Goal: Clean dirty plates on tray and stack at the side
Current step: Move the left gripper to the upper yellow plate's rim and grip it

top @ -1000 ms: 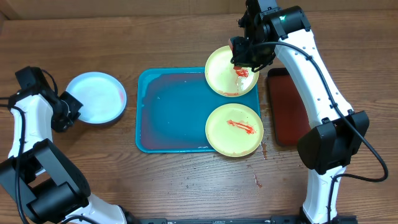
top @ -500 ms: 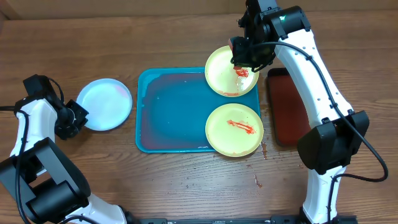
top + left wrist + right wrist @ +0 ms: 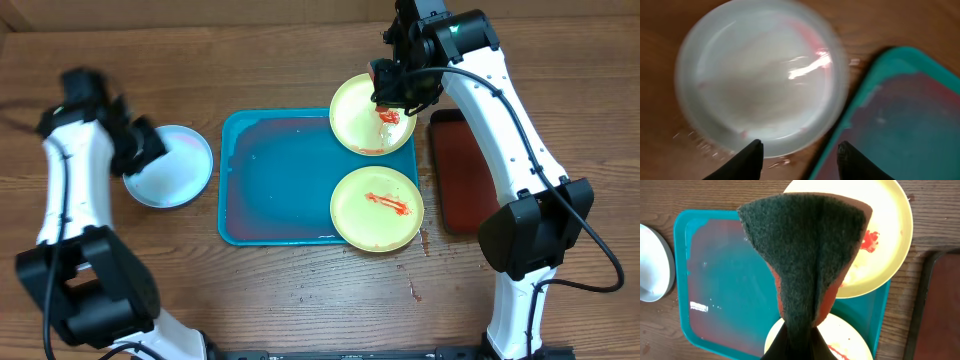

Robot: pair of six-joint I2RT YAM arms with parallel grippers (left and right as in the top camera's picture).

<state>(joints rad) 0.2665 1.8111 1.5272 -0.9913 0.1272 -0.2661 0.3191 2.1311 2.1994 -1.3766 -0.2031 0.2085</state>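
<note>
Overhead, the left gripper [image 3: 140, 150] is seen with jaws parted and empty over the pale-blue plate [image 3: 175, 172], which is set on the table left of the turquoise tray [image 3: 280, 185]. A green scouring sponge [image 3: 805, 245] is clamped by the right gripper [image 3: 392, 100] above one of two sauce-smeared yellow plates [image 3: 352, 118] at the tray's right side.

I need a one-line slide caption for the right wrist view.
Right gripper holds a green scouring sponge over a sauce-smeared yellow plate overlapping the turquoise tray.

Bright, even light; left wrist view motion-blurred, glare on the pale-blue plate [image 3: 760, 80] at 2 o'clock.
</note>
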